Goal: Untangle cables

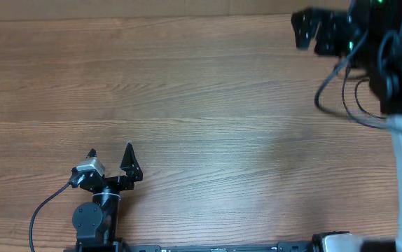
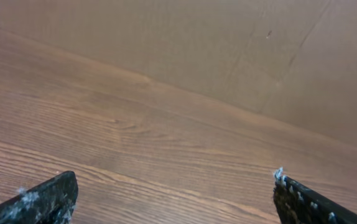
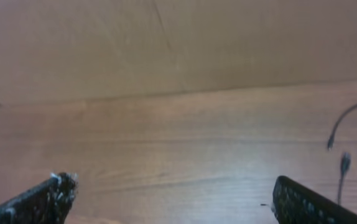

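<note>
While both arms sit over the wooden table (image 1: 208, 105), neither one holds anything.

Left gripper (image 1: 110, 150): at 7 o'clock of the overhead view, pointing toward 12. Jaws spread wide, only bare wood between them. In its wrist view both black fingertips (image 2: 54, 194) carry whitish specks. Beyond them the tabletop runs up to a plain tan wall (image 2: 228, 50).

Right gripper (image 1: 306, 29): at 1 o'clock of the overhead view, near the far edge. Jaws also wide apart, nothing clamped and nothing touching them.

Cables (image 3: 343, 163): seen in the right wrist view, at 3 to 4 o'clock of that frame, lying on the table beyond the right-hand finger and apart from it. Three thin black strands show. One arcs in from the edge at 3 o'clock, one ends in a small plug, and one curls at the lower corner. Blurred, so I cannot tell whether they cross.

Overhead shows thin dark loops (image 1: 319, 96) on the wood at 2 o'clock, beneath the right arm. Whether these are the task's cords or the arm's own wiring I cannot tell.
</note>
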Motion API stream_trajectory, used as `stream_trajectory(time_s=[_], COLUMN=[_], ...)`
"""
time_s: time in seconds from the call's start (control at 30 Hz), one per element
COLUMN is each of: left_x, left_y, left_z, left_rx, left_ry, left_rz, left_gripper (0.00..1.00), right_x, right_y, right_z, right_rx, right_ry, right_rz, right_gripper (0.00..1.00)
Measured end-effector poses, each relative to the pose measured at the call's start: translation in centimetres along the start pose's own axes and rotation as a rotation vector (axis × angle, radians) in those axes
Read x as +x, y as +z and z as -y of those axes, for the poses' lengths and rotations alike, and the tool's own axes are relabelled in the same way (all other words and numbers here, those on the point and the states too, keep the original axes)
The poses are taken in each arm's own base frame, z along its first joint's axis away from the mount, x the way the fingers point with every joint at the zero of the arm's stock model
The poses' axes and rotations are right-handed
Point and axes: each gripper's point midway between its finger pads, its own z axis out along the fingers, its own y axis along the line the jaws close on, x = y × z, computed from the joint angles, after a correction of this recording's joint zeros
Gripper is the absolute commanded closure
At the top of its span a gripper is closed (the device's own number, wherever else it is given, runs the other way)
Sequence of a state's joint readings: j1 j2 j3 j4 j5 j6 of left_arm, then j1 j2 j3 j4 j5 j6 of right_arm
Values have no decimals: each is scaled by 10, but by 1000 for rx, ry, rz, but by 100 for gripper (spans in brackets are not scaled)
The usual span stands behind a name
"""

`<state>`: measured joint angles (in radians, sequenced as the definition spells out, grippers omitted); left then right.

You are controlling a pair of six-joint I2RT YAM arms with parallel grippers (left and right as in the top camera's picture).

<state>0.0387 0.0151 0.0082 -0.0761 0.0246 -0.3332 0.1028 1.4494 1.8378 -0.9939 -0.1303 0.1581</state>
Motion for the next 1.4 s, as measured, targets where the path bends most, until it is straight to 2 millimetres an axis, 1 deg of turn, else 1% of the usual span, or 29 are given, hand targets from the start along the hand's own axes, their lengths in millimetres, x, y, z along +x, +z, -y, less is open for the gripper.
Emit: stream_trajectory(time_s=[0.07,0.1,0.17,0.2,0.23,0.27,0.33,0.37,0.43,0.5,0.6,0.67,0.73,0.8,0.9,1.1,1.17,1.2,1.27,1.4], left_x=[0,0,0,0,-1,-1,-1,-1,-1,-1,-1,-1,-1,-1,-1,-1,-1,-1,-1,-1], left_y=[0,0,0,0,0,0,0,0,0,0,0,0,0,0,0,0,0,0,0,0], left_z=[0,0,0,0,0,0,0,0,0,0,0,0,0,0,0,0,0,0,0,0], left_rx=[0,0,-1,-1,-3,-3,-2,-3,-2,-2,-2,-2,-2,-2,-2,-2,-2,-2,-3,-2], left_ry=[0,0,0,0,0,0,0,0,0,0,0,0,0,0,0,0,0,0,0,0], left_rz=[0,2,1,2,2,2,3,3,3,3,3,4,3,3,4,4,3,4,3,4], left_gripper=[0,0,0,0,0,0,1,0,0,1,0,0,0,0,0,0,0,0,0,0], right_x=[8,13,16,30,34,45,70,83,94,111,130,151,164,180,197,223,235,238,251,266], right_y=[-5,-8,-13,-14,-16,-17,-15,-16,-19,-27,-39,-42,-39,-32,-25,-8,-3,-3,1,1], right_z=[1,2,2,4,5,7,14,17,19,22,25,30,34,39,45,59,65,67,75,89], right_rx=[-13,-24,-54,-62,-79,-93,-112,-130,-147,-170,-192,-199,-198,-189,-177,-115,-88,-75,-38,35], right_ry=[5,7,-5,-7,-13,-21,-28,-34,-43,-57,-70,-74,-73,-69,-62,-32,-20,-16,-2,17], right_rz=[54,98,215,244,310,365,435,503,571,665,769,803,804,782,754,629,578,567,517,471], right_gripper=[0,0,0,0,0,0,0,0,0,0,0,0,0,0,0,0,0,0,0,0])
